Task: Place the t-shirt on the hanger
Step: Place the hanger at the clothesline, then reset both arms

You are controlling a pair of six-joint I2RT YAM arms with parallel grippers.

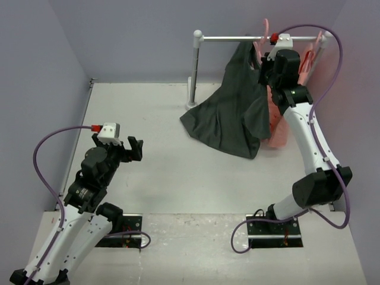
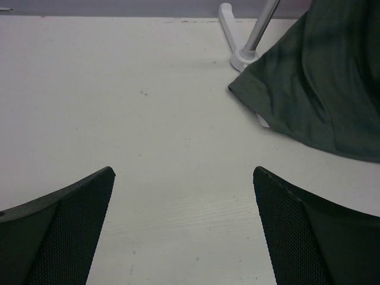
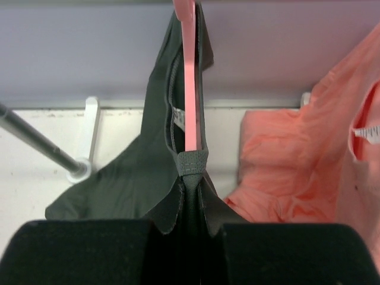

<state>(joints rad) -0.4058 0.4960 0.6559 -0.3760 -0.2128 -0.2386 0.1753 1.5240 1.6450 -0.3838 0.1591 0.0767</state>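
Observation:
The dark grey t-shirt (image 1: 234,113) hangs from the rail, its lower part spread on the table. It also shows in the left wrist view (image 2: 320,83). The pink hanger (image 3: 191,89) runs through its neck opening (image 3: 191,161); its hook (image 1: 265,28) is at the rail. My right gripper (image 1: 268,66) is up at the rail, shut on the t-shirt's shoulder cloth (image 3: 185,231) just below the neck seam. My left gripper (image 1: 134,148) is open and empty, well above the bare table (image 2: 183,173), well left of the shirt.
A metal rail (image 1: 237,38) on a white post (image 1: 194,71) with a foot (image 2: 240,59) stands at the back. A salmon-pink garment (image 1: 278,127) on another pink hanger (image 1: 309,59) hangs right of the shirt, close to my right gripper (image 3: 291,160).

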